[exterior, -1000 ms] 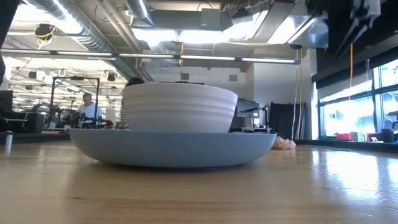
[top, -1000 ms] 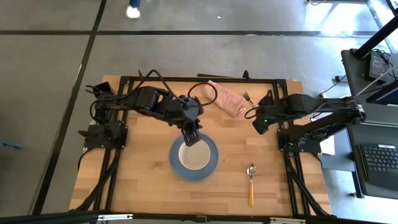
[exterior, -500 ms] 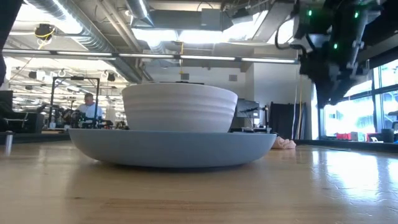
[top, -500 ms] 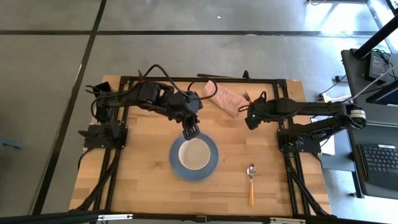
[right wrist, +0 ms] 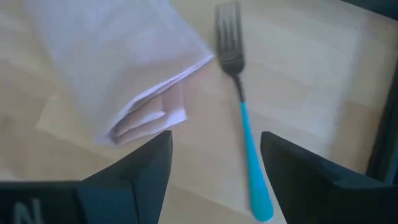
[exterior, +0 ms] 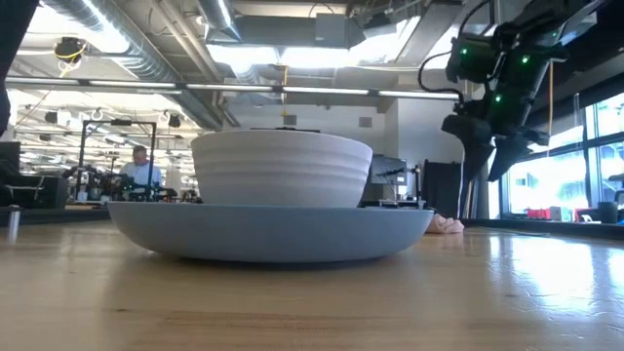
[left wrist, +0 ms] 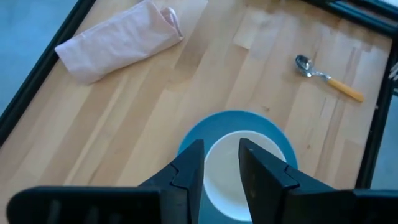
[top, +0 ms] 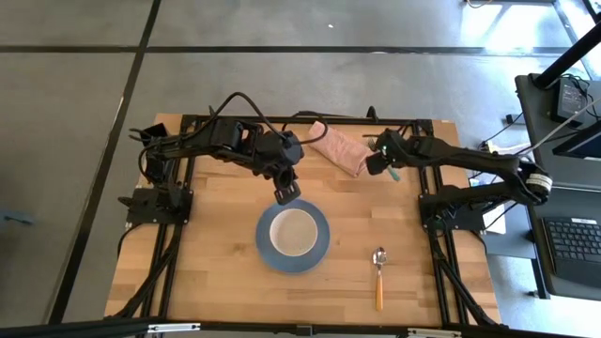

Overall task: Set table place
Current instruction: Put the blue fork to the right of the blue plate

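A white bowl (top: 294, 232) sits in a round grey-blue plate (top: 317, 252) on the wooden table (top: 216, 272); both fill the low view, the bowl (exterior: 281, 168) on the plate (exterior: 268, 232). My left gripper (top: 283, 194) hangs open and empty just beyond the plate's far rim; its wrist view looks down on the bowl (left wrist: 224, 186). My right gripper (top: 381, 165) is open above the teal-handled fork (right wrist: 244, 127), its fingers on either side of the fork, clear of it. The orange-handled spoon (top: 378, 279) lies flat at the near right.
A folded pink napkin (top: 341, 148) lies at the table's far edge, just left of the fork; it also shows in the right wrist view (right wrist: 118, 74). The black frame runs close behind the fork. Bare wood lies left and right of the plate.
My left gripper has drawn back from the bowl's far rim, level toward the far edge; the bowl stays in the plate. My right gripper has swung toward the far edge and a little left, coming over the fork beside the napkin.
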Tool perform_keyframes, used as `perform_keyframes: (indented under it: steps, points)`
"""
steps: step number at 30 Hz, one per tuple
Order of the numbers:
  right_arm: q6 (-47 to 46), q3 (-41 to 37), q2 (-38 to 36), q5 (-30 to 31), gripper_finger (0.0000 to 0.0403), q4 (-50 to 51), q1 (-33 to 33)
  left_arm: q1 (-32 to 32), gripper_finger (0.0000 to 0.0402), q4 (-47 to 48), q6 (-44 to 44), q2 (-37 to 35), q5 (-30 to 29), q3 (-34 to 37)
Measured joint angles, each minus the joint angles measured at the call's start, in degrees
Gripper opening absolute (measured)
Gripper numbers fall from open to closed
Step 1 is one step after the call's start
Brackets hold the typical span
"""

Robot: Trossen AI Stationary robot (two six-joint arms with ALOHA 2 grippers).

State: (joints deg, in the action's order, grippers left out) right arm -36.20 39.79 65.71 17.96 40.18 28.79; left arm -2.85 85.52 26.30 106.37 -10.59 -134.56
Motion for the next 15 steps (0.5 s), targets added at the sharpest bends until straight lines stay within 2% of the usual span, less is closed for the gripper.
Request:
perform_keyframes:
  steps: [6,15]
  points:
    - [2.2,0.0,3.5,-1.2,0.0245,-0.3,4.6,0.0,0.0083,2.3,0.0,0.0,-0.1,0.0]
    - [3.9,0.0,12.0,-1.7,0.0245,-4.5,7.8,0.0,0.0083,4.6,0.0,0.0,-0.4,0.0]
